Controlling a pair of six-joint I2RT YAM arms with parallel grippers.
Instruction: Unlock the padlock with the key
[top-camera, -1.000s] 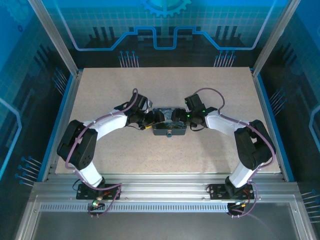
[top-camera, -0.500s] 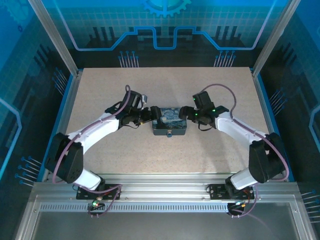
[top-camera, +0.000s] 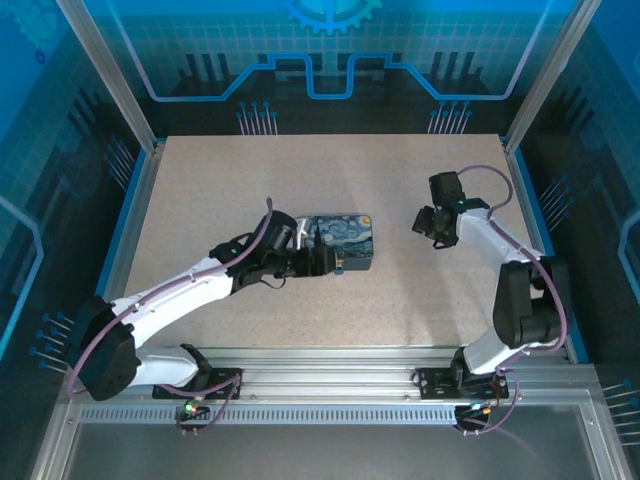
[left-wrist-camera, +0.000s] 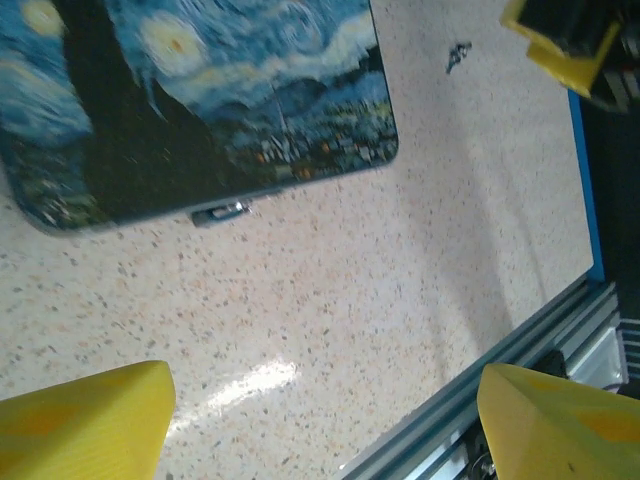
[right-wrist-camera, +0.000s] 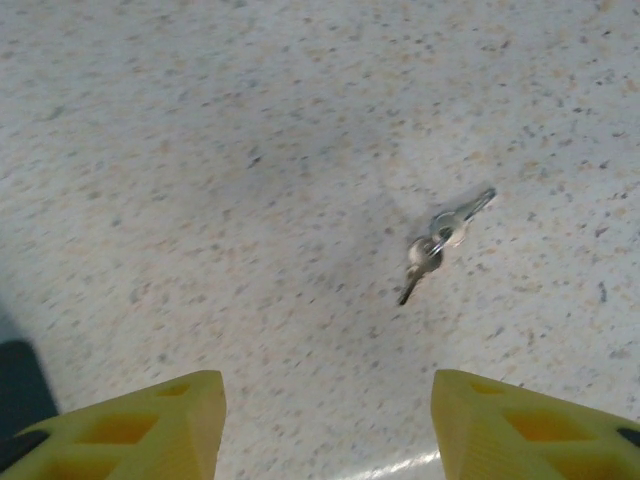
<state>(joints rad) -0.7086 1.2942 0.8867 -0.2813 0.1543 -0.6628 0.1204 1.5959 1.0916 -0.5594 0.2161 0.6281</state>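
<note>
On the tabletop (top-camera: 250, 180) the dark blue painted tin (top-camera: 347, 240) sits near the middle. My left end effector (left-wrist-camera: 320, 410) hangs at its near side, fingers spread wide, holding nothing. My right end effector (right-wrist-camera: 325, 425), toward the right edge, gapes empty over the key (right-wrist-camera: 437, 245), which lies flat. A small blurred metal piece (left-wrist-camera: 220, 211) juts from the tin's near edge; whether that is the padlock I cannot tell.
</note>
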